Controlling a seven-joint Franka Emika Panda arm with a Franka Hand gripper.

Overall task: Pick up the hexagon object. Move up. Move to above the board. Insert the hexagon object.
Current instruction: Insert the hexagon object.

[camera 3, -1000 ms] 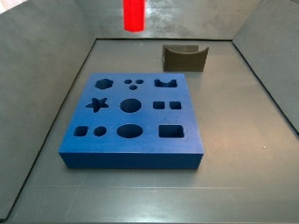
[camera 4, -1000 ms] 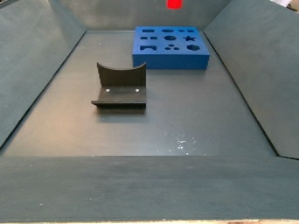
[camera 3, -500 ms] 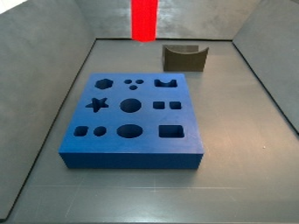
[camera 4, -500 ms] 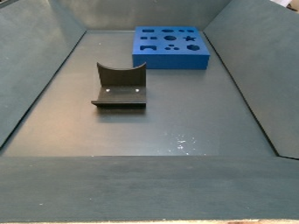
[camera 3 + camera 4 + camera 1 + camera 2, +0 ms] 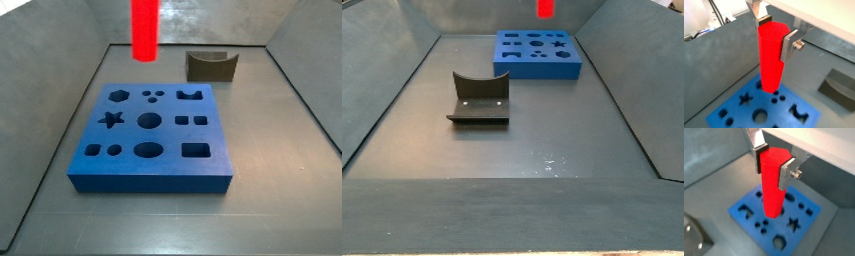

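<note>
In a side view the red hexagon object [image 5: 144, 28] hangs upright a little left of the middle of the enclosure, its upper part cut off by the frame edge and its lower end clear of the blue board [image 5: 151, 137] that lies flat on the grey floor [image 5: 267, 220]. The board's cut-outs, among them a hexagon hole [image 5: 120, 95] at its far left corner, a star and several circles and squares, are all empty. Right of the rod, near the back wall, stands the dark fixture [image 5: 211, 66], apart from the board.

In both wrist views the tool [image 5: 775, 31] is clamped on the hexagon object [image 5: 770, 60], its silver fingers [image 5: 790, 45] pressed to opposite sides near the rod's top; the rod points down over the board [image 5: 744, 112] without touching it. The tool itself is out of frame in both side views.
</note>
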